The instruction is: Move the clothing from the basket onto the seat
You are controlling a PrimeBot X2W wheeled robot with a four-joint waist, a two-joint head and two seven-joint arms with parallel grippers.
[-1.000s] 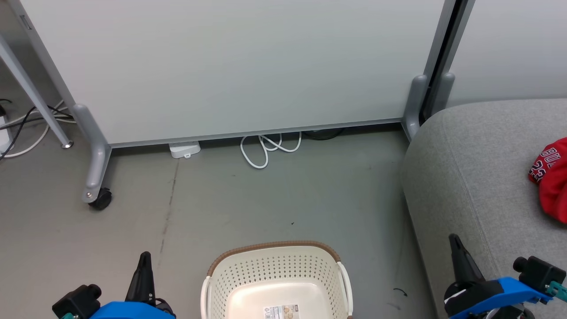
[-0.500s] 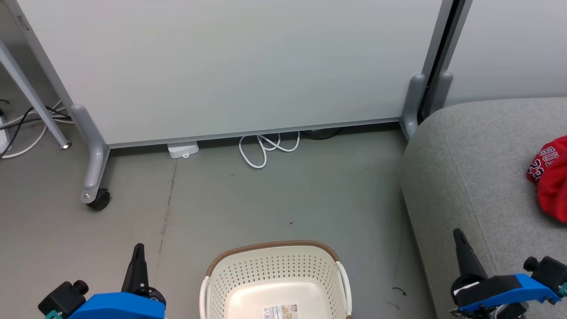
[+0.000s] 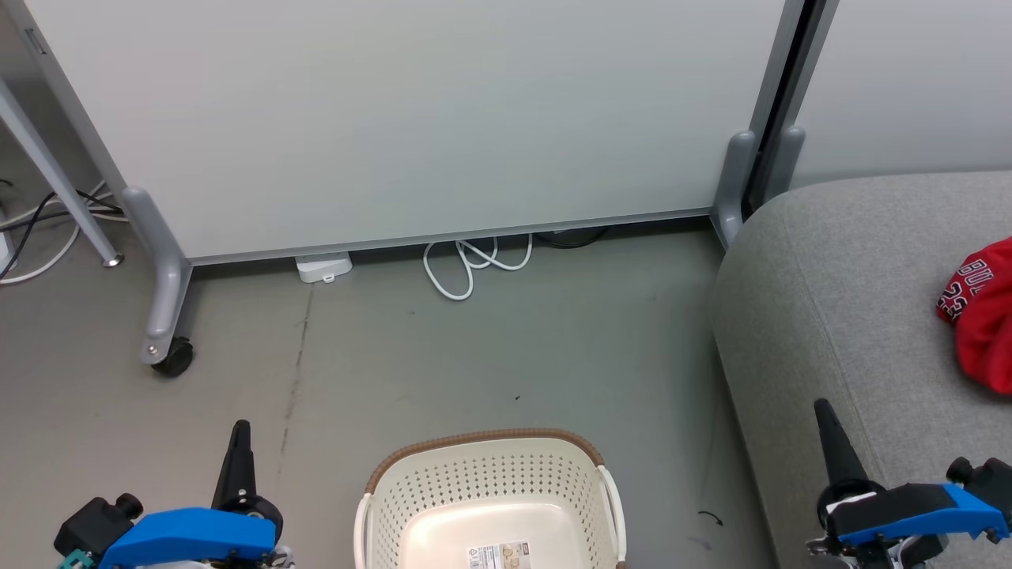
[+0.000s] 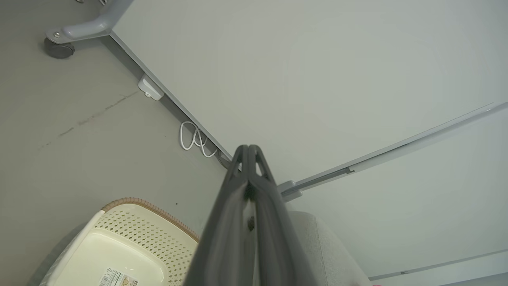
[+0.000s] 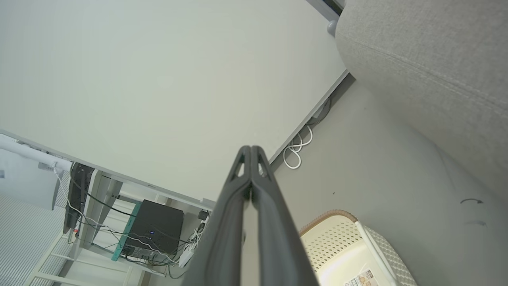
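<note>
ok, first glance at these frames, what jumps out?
The red clothing lies on the grey seat at the head view's right edge. The cream basket sits on the floor at bottom centre; the part in view holds just a label. The left gripper and right gripper are shut, low in the corners.

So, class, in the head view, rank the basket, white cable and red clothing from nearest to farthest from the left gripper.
From the left gripper:
1. Basket, just to its right.
2. White cable, ahead by the panel.
3. Red clothing, far right on the seat.
</note>
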